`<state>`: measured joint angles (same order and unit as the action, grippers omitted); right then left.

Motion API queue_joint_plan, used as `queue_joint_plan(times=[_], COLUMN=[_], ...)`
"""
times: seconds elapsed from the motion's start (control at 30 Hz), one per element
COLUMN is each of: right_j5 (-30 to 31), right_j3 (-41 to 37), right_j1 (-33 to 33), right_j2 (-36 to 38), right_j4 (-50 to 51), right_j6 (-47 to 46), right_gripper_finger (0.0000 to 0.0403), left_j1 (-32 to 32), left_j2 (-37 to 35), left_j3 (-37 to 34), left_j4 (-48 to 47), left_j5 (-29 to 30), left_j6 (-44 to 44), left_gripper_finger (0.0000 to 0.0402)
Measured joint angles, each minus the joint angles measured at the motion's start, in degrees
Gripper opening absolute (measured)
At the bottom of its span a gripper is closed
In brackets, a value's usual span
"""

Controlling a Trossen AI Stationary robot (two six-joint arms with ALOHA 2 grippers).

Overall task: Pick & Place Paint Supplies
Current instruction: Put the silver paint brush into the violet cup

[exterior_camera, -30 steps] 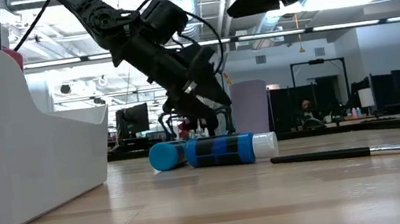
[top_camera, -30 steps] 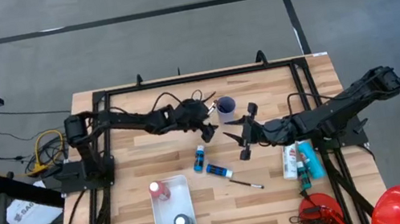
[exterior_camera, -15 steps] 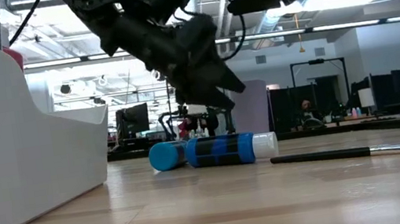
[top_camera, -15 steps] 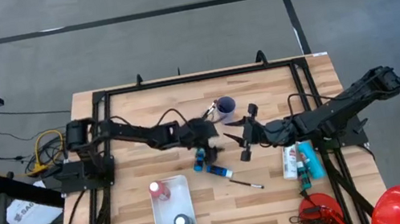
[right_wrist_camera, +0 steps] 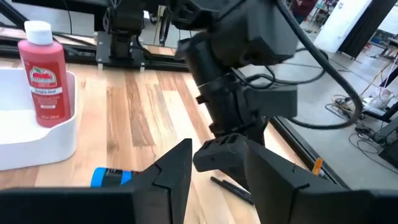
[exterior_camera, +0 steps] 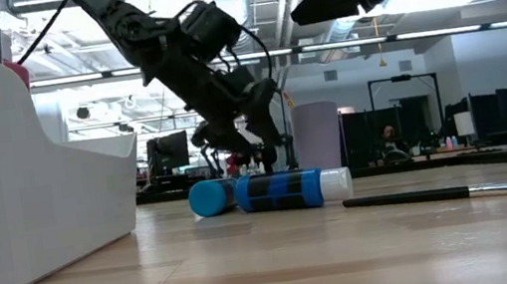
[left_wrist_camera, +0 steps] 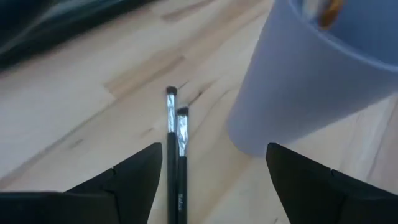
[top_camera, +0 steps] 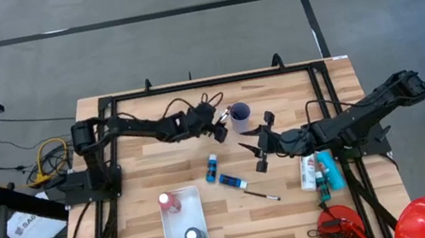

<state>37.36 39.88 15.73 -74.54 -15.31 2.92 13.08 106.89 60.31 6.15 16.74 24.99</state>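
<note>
My left gripper (top_camera: 218, 127) is open and hovers by the purple cup (top_camera: 239, 114). In the left wrist view its fingers stand on either side of two thin dark brushes (left_wrist_camera: 175, 155) that lie flat on the wood beside the cup (left_wrist_camera: 311, 81), touching neither. My right gripper (top_camera: 252, 147) is open and waits above the table's middle. A light blue bottle (top_camera: 213, 168) and a dark blue bottle (top_camera: 232, 181) lie on their sides, with another brush (top_camera: 264, 194) near them. A red bottle (top_camera: 166, 201) stands in the white tray (top_camera: 180, 224).
A white bottle (top_camera: 308, 170) and a teal bottle (top_camera: 328, 171) lie near the right arm's base. A red helmet-like thing (top_camera: 424, 218) sits off the table's near right corner. The tray also holds a dark-topped item (top_camera: 194, 237). A black frame runs along the table's edges.
My left gripper swung toward the near edge and down over the light blue bottle, then drew back toward the far edge, and now hovers by the purple cup again. The bottles and brushes lie where they were. My right arm kept still.
</note>
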Motion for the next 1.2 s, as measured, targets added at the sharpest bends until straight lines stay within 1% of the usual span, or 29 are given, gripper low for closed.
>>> queue_joint_plan(times=[0.1,0.23,0.47,0.57,0.83,0.97,1.2], right_j5=[-0.02,-0.04,-0.03,-0.04,-0.02,-0.02,-0.02], right_j3=[0.00,0.00,0.00,0.00,0.00,0.00,0.00], right_j1=[0.32,0.39,0.39,0.39,0.39,0.39,0.39], right_j2=[0.00,0.00,0.00,0.00,0.00,0.00,0.00], right_j4=[0.03,-0.18,-0.32,-0.30,-0.30,-0.23,-0.15], right_j6=[0.00,0.00,0.01,0.00,0.02,0.02,0.02], right_gripper_finger=[0.0137,0.0137,0.0138,0.0136,0.0138,0.0136,0.0138], left_j1=[2.20,4.11,3.66,3.24,3.02,3.02,3.06], left_j2=[1.34,2.22,5.20,6.30,6.69,6.71,7.31], left_j3=[-0.01,-0.09,0.11,0.13,0.11,0.11,0.13], left_j4=[-0.59,-0.85,-0.12,-0.13,-0.43,-0.84,-0.91], left_j5=[-3.95,-7.07,-8.15,-7.19,-7.04,-7.04,-5.66], left_j6=[-0.48,-0.98,-2.07,-2.25,-3.41,-3.53,-3.76], left_gripper_finger=[0.0269,0.0265,0.0264,0.0264,0.0263,0.0246,0.0194])
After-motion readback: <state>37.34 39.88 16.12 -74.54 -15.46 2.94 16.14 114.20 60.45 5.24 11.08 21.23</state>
